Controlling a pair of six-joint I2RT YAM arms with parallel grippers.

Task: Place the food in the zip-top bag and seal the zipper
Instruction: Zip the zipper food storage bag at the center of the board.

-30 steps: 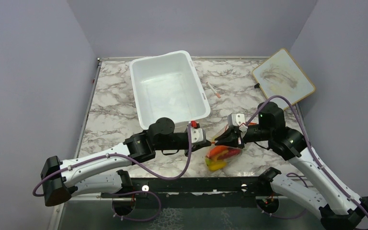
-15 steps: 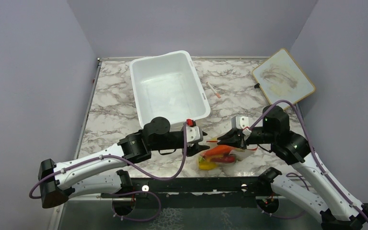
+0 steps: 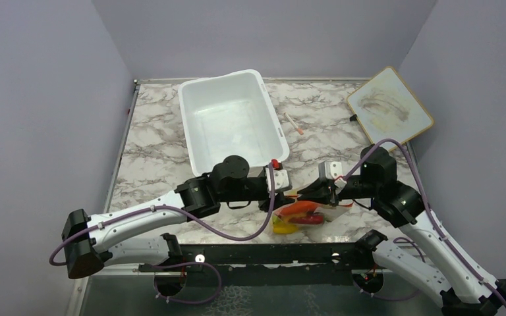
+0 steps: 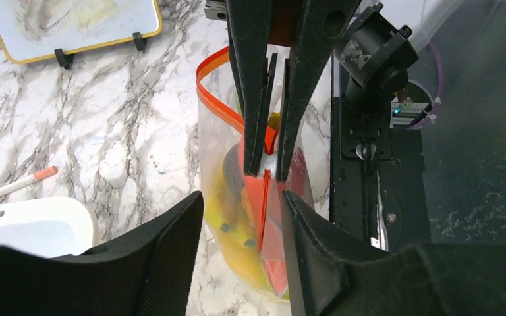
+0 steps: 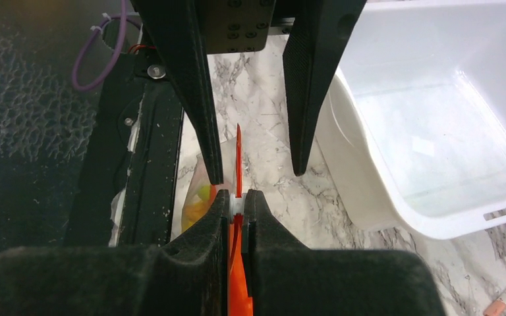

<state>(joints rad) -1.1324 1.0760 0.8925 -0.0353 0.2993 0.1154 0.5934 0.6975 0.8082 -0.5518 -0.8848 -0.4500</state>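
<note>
The zip-top bag (image 3: pixel 301 216) is being held upright over the marble table (image 3: pixel 151 151) near its front edge, at about 6 o'clock from the table's middle. The food (image 3: pixel 300 209) is showing through the clear plastic as yellow, orange and red pieces. At 9 o'clock from the bag, the left gripper (image 3: pixel 282 196) is hanging with its fingers spread apart, grasping nothing. In the left wrist view, the pouch and its zipper (image 4: pixel 263 197) are standing in the gap between those two black fingers. It is not clear whether either finger is touching the plastic. At 11 o'clock from the bag, the white tub (image 3: pixel 186 118) is sitting on the marble, just behind the left gripper. At the bag's upper edge, the right gripper (image 3: pixel 308 192), its arm lying toward 3 o'clock, is clenching the red-orange zipper. The right wrist view is showing the strip pinched thin between the pads. Past that pinch, in the left wrist view, a length of the strip is curving off toward 11 o'clock. At 12 o'clock from the bag, a small white pen with an orange tip (image 3: pixel 294 124) is lying near the tub's right wall. At 1 o'clock, well apart from the bag, a wood-framed whiteboard (image 3: pixel 389 105) is resting at the table's far right corner.
</note>
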